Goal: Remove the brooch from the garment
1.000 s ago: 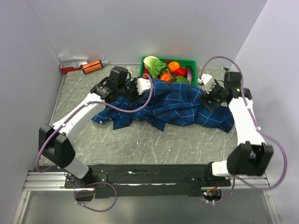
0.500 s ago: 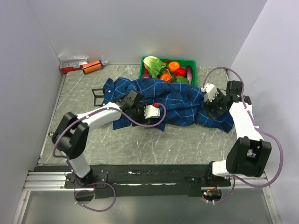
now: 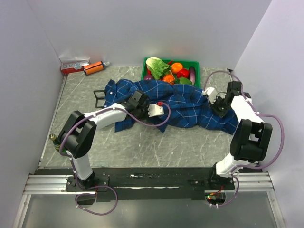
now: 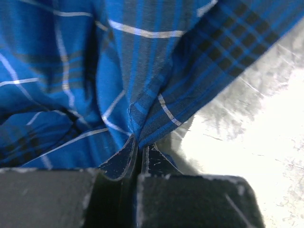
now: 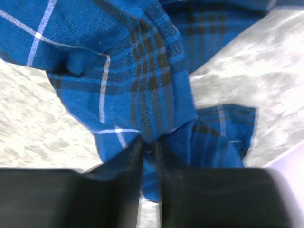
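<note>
Currently the dark navy-blue plaid cloth shirt (image 3: pixel 190 111) lies crumpled at the centre of the grey marbled table (image 3: pixel 142 142). The left gripper (image 4: pixel 137 142) pinches a fold on its 9 o'clock half, and the right gripper (image 5: pixel 148 145) pinches its 3 o'clock edge. The tiny gold brooch cannot be made out.

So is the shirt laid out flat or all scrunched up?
Scrunched up. The shirt lies in rumpled folds, with the left hand and right hand each pinching a bit of cloth.
</note>
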{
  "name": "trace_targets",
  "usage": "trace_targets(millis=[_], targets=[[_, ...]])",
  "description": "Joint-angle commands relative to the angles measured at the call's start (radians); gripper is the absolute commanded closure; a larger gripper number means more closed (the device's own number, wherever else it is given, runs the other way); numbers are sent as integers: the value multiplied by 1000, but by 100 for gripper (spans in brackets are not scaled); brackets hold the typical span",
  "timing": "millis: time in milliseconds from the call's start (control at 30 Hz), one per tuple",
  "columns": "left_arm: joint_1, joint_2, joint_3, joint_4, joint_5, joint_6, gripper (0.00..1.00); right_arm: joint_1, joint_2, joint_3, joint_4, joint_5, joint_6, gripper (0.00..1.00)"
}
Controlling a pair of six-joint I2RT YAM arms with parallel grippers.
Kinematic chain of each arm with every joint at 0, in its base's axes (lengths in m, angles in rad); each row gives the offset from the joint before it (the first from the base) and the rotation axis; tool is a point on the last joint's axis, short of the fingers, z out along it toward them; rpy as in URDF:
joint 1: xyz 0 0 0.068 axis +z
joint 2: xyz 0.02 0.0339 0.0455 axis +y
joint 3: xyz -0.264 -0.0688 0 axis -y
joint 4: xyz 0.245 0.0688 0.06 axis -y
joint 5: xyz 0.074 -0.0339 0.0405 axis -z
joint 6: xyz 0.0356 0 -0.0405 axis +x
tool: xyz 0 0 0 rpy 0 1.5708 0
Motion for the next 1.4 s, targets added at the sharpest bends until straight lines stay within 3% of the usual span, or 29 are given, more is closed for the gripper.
trace_targets(millis=[0,200,400,700,867,1167,1367], targets=[[35,-93,102,-9,4,-51,99,-21,-88,111,1,-48,42,100],[82,-223,298,1,58,-131,99,-32,-251,224,96,-54,223,100],[92,-274,620,-2,139,-166,99,-32,-392,338,247,30,393,100],[78,-222,1053,61,231,-333,99,-32,-406,716,321,259,511,100],[-24,-194,1147,104,233,-317,99,-85,-379,847,368,352,508,100],[-198,-90,1283,238,169,-235,99,-288,-282,1105,351,313,585,100],[-209,-87,1270,327,71,-120,99,-297,-310,1011,370,260,629,100]])
